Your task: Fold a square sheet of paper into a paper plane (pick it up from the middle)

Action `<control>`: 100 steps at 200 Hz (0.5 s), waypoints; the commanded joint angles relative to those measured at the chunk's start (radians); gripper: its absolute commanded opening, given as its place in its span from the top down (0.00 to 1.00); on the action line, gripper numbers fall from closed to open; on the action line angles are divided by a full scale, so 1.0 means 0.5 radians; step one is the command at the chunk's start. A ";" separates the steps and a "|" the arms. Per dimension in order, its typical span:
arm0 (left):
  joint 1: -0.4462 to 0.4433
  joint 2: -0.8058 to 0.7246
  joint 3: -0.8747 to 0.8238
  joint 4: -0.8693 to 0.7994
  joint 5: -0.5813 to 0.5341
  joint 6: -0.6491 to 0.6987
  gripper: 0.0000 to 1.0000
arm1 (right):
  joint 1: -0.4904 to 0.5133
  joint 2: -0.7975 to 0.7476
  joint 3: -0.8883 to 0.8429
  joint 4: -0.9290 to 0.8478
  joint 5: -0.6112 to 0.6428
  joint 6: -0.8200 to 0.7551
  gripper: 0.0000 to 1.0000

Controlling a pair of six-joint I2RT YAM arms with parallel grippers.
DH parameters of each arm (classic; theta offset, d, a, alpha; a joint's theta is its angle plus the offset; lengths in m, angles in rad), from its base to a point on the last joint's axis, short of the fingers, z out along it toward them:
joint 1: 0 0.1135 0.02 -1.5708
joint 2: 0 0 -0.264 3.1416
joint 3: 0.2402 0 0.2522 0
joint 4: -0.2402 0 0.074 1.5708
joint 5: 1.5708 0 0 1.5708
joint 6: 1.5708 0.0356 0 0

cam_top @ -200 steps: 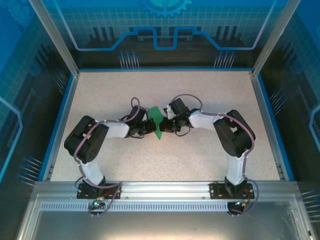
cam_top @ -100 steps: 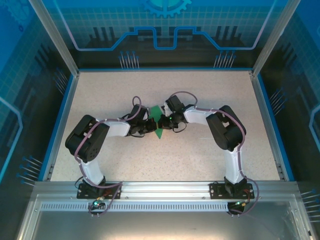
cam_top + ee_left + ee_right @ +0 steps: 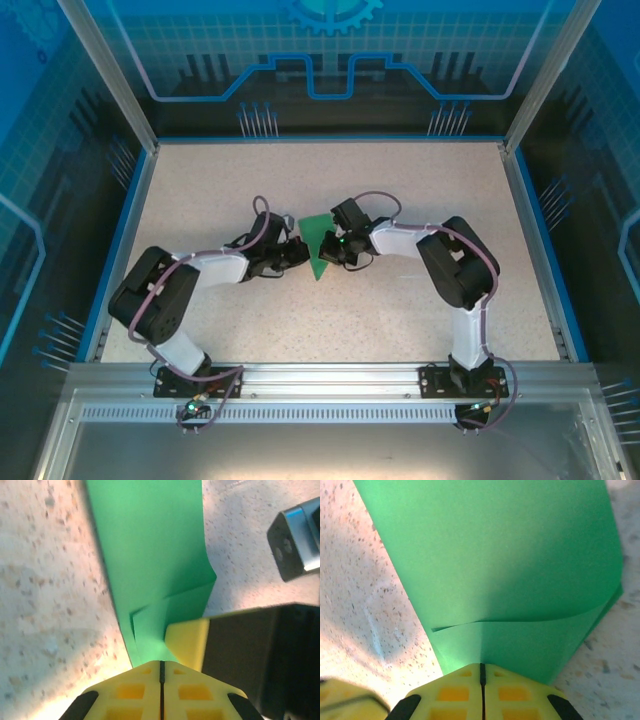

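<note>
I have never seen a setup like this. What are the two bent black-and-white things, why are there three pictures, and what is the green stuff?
Those are two robot arms, bolted at the near edge of a speckled table. Each ends in a two-finger gripper. The wide picture comes from a fixed camera above and behind them, with the left arm on the left. The two close-ups come from small cameras on the wrists, so the yellow blocks at the bottom are each arm's own fingers. The green thing is a sheet of green paper, partly folded and curling over, meant to become a paper plane. The right gripper is shut on it, and the left gripper is raised off it, close by. In the left wrist picture, the yellow and black shape beside the paper is the right gripper.
</note>
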 commanded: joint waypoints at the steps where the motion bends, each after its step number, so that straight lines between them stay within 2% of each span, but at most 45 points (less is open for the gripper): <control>1: -0.017 -0.036 -0.153 0.218 0.212 -0.213 0.90 | 0.025 -0.045 -0.046 -0.059 0.108 0.259 0.93; 31: -0.086 0.042 -0.251 0.558 0.364 -0.423 0.90 | 0.026 -0.053 -0.048 -0.023 0.086 0.351 0.93; 56: -0.122 0.127 -0.257 0.734 0.389 -0.534 0.90 | 0.029 -0.045 -0.054 -0.017 0.081 0.379 0.93; 100: -0.146 0.222 -0.205 0.600 0.296 -0.542 0.96 | 0.028 -0.022 -0.060 -0.006 0.062 0.390 0.93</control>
